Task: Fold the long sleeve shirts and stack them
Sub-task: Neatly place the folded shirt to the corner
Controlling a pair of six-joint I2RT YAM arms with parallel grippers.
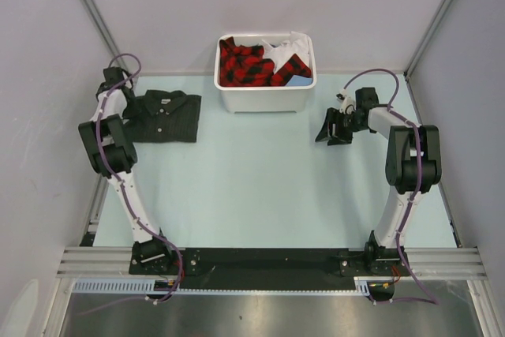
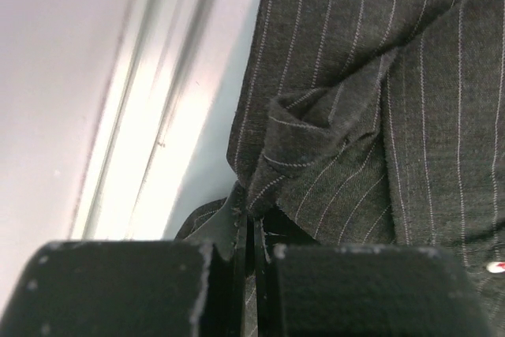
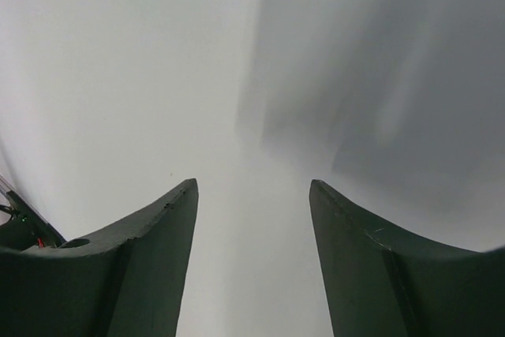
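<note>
left pincer (image 2: 251,222) is squeezed fully closed at the left edge of the pinstriped shirt (image 2: 410,116), and a little fold of the fabric looks caught between its tips. right pincer (image 3: 252,191) hangs with its jaws well apart and nothing in them, up over the right side of the table (image 1: 260,187), well apart from the shirt. shirt's lying folded with the collar showing at the far left of the table, near the white bin (image 1: 264,100) full of red plaid clothes (image 1: 245,65).
</note>
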